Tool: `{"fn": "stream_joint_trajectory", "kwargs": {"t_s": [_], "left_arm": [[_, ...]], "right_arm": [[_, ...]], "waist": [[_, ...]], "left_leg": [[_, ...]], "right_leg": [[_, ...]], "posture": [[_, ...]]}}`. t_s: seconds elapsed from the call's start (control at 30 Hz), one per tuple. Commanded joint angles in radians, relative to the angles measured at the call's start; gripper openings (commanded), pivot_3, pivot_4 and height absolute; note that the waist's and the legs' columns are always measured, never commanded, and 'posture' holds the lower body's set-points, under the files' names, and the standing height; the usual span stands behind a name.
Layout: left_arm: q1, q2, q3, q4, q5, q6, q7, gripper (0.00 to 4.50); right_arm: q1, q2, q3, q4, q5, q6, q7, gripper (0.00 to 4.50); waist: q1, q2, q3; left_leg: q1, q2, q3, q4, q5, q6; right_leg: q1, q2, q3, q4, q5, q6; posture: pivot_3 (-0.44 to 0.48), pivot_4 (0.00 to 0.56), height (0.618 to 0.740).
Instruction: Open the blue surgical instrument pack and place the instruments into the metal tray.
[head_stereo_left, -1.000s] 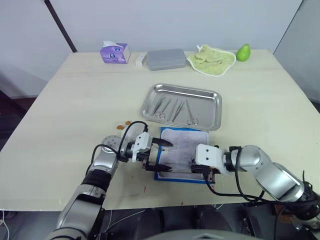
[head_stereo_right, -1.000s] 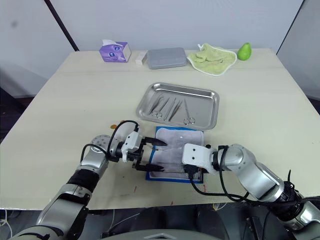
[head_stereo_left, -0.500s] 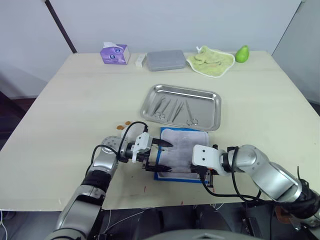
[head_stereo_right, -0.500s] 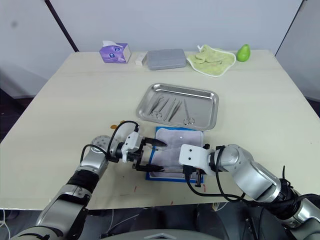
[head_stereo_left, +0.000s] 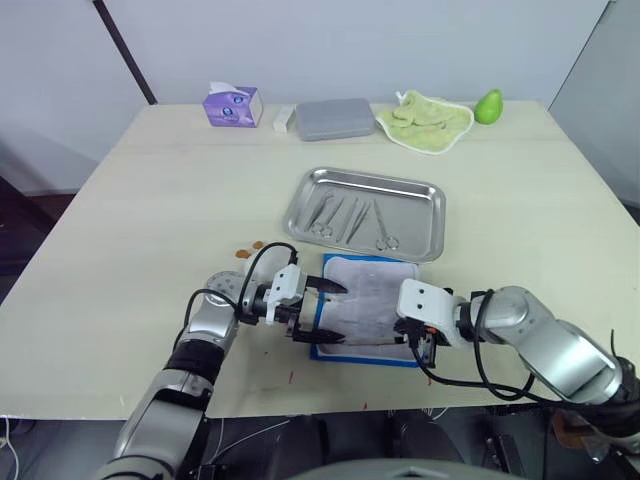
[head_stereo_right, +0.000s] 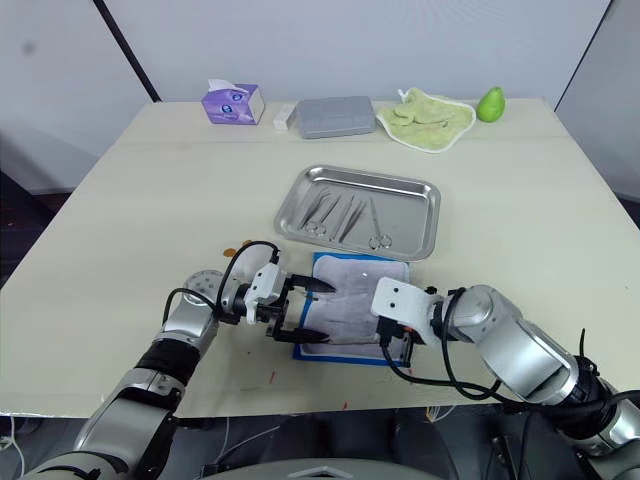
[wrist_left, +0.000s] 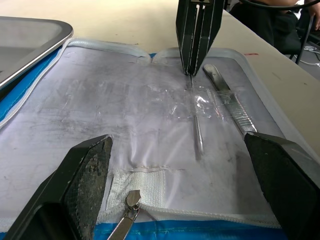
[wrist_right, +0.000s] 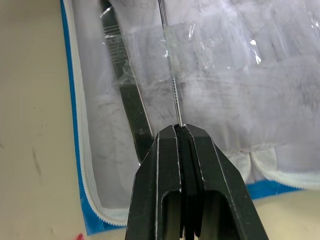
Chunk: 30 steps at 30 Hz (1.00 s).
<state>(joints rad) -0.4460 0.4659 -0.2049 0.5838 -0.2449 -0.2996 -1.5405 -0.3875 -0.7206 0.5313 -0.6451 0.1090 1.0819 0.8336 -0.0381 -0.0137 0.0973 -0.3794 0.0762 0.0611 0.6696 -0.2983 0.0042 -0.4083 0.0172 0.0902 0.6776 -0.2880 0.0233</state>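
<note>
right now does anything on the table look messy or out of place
Nothing is spilled or damaged. The blue surgical instrument pack lies open, the right gripper shut on a thin probe from it. A few small brown bits lie loose on the table.

We count one pack (head_stereo_left: 365, 309), lying open, and one tray (head_stereo_left: 366, 209). In the tray we see about four instruments (head_stereo_left: 352, 218), though they lie too close together for a sure count. On the pack's lining we make out two more: a thin probe (wrist_left: 197, 131) and a flat handle (wrist_left: 230, 105). Two grippers are in view, the left gripper (head_stereo_left: 325, 312) and the right gripper (wrist_right: 180, 131). At the table's far edge we count one tissue box (head_stereo_left: 232, 105), one grey box (head_stereo_left: 334, 118), one green cloth (head_stereo_left: 424, 119) and one pear (head_stereo_left: 487, 105).
</note>
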Motion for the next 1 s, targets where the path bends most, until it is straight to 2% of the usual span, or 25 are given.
{"fn": "stream_joint_trajectory", "kwargs": {"t_s": [0.03,1.0], "left_arm": [[0.047,0.003,-0.034,0.047,0.044,0.006,-0.013,4.50],[0.040,-0.002,-0.042,0.043,0.049,0.011,-0.009,4.50]], "right_arm": [[-0.004,-0.011,-0.026,-0.020,0.023,0.034,-0.015,0.07],[-0.105,-0.084,0.001,-0.093,0.092,0.071,-0.042,0.07]], "waist": [[0.000,0.001,0.001],[0.000,0.007,0.008]], "left_leg": [[0.000,0.000,0.000,0.000,0.000,0.000],[-0.001,0.000,-0.004,0.000,0.000,0.000]], "right_leg": [[0.000,0.000,0.000,0.000,0.000,0.000],[-0.001,0.000,0.000,0.000,0.001,0.002]], "posture": [[0.000,0.150,0.740],[0.000,0.150,0.740]]}}
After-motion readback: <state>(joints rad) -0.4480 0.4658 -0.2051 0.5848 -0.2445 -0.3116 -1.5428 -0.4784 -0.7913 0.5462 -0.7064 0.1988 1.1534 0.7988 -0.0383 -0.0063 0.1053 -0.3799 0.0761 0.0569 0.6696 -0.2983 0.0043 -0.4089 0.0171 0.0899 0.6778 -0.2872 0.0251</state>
